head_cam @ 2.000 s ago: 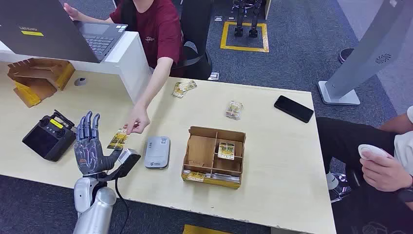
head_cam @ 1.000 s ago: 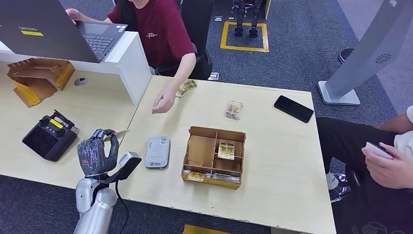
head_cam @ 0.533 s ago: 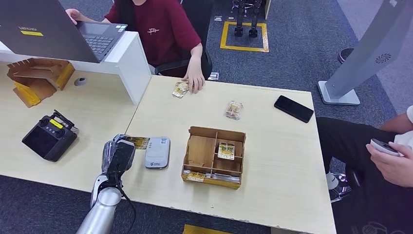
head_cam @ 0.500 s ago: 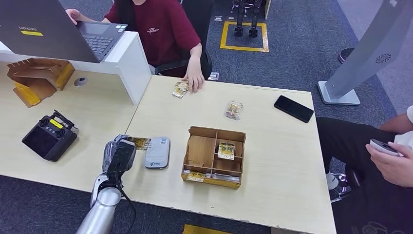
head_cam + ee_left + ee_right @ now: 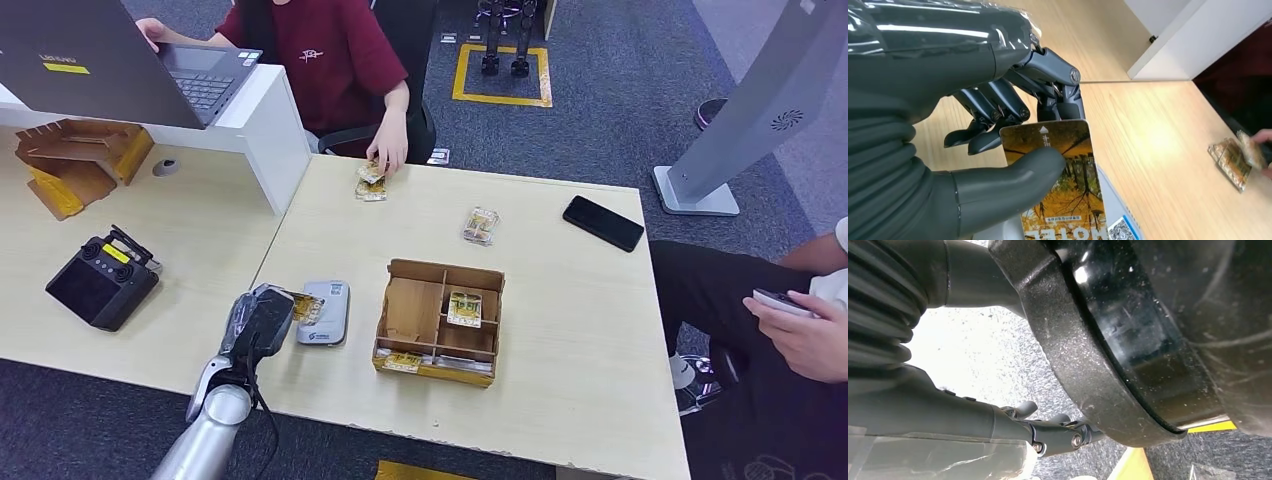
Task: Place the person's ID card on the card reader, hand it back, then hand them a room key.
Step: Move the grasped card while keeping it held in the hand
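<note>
Pale wooden worktop [image 5: 560, 330]: grey card reader [image 5: 324, 312], compartmented cardboard box [image 5: 440, 322], black phone [image 5: 602, 222]. Left robot hand [image 5: 262, 318] pinches ID card [image 5: 1064, 182] between thumb and fingers, card partly over the reader. Right robot hand [image 5: 1048, 432]: hangs over floor, state unclear

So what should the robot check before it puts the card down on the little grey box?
1. Card held firmly: ok. The left hand pinches the ID card between thumb and fingers.
2. Card over the card reader: ok, it hangs above the reader's left edge.
3. Card lying flat on the reader: not ok, it is tilted in the hand.
4. Reader top free of other things: ok.
5. Person's hand out of the way: ok, it is at the far table edge, on other cards.
6. Right hand empty: cannot tell.
</note>
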`<act>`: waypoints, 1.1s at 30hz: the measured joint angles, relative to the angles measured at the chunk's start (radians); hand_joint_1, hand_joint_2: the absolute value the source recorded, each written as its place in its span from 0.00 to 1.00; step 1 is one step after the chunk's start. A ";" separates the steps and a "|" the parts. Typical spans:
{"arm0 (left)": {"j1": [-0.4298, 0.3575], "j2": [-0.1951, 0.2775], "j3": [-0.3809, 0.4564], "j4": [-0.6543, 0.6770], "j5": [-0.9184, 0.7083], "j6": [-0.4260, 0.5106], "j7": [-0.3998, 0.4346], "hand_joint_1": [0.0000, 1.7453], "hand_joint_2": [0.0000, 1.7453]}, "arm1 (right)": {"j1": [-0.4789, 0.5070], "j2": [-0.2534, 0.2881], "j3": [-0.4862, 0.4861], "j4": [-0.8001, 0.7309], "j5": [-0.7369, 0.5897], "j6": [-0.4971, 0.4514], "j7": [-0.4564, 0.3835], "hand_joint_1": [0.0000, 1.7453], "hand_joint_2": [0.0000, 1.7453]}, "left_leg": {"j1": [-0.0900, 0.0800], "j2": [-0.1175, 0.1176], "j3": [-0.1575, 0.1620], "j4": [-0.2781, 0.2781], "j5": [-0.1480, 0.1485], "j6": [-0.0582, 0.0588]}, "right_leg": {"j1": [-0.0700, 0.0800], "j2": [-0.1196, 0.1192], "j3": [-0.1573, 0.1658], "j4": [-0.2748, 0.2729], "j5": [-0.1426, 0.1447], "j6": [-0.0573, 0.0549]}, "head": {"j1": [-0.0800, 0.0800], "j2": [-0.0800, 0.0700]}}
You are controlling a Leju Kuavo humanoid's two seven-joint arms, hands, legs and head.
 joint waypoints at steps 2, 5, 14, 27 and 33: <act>-0.003 0.003 -0.005 0.004 -0.012 -0.010 0.011 1.00 1.00 | 0.000 0.001 0.000 0.000 0.001 0.000 0.001 0.00 1.00 | 0.000 0.000 0.000 0.000 0.000 0.000 | 0.000 0.000 0.000 0.000 0.000 0.000 | 0.000 0.000; -0.004 0.007 -0.015 0.010 -0.026 -0.019 0.020 1.00 1.00 | 0.000 0.001 0.000 0.000 0.002 0.000 0.002 0.00 1.00 | 0.000 0.000 0.000 0.000 0.000 0.000 | 0.000 0.000 0.000 0.000 0.000 0.000 | 0.000 0.000; -0.011 0.005 -0.061 0.032 -0.179 0.045 0.102 1.00 1.00 | -0.001 0.004 0.000 0.000 0.008 0.002 0.012 0.00 1.00 | 0.000 0.000 0.000 0.000 0.000 0.000 | 0.000 0.000 0.000 0.000 0.000 0.000 | 0.000 0.000; -0.050 -0.033 -0.099 0.135 -0.406 0.159 0.210 1.00 1.00 | -0.007 0.007 0.005 0.000 0.021 0.010 0.027 0.00 1.00 | 0.000 0.000 0.000 0.000 0.000 0.000 | 0.000 0.000 0.000 0.000 0.000 0.000 | 0.000 0.000; -0.064 -0.043 -0.099 0.169 -0.460 0.211 0.198 1.00 1.00 | -0.008 0.007 0.008 -0.001 0.024 0.012 0.029 0.00 1.00 | 0.000 0.000 0.000 0.000 0.000 0.000 | 0.000 0.000 0.001 0.000 0.000 0.000 | 0.000 0.000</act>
